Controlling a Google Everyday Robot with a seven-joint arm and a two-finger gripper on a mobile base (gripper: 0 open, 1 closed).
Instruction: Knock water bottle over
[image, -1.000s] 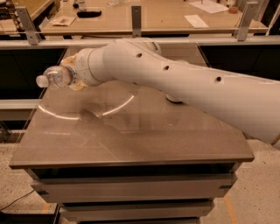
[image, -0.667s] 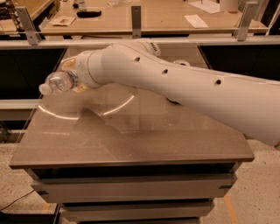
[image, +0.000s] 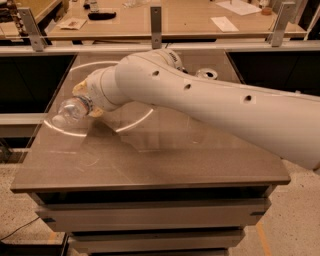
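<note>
The water bottle is clear plastic and lies almost on its side at the left of the grey table, with its far end pointing left and a little down. It hangs just above the table top. My gripper is at the end of the white arm that reaches in from the right. Its tan fingers sit above and below the bottle's near end and are shut on it. The bottle's cap shows at its far end.
The silver top of a can shows behind the arm at the back of the table. A wooden bench with papers and metal posts stands behind. The table's left edge is close to the bottle.
The bottle and the gripper have moved down and slightly right, and the bottle has tipped further toward the table top.
</note>
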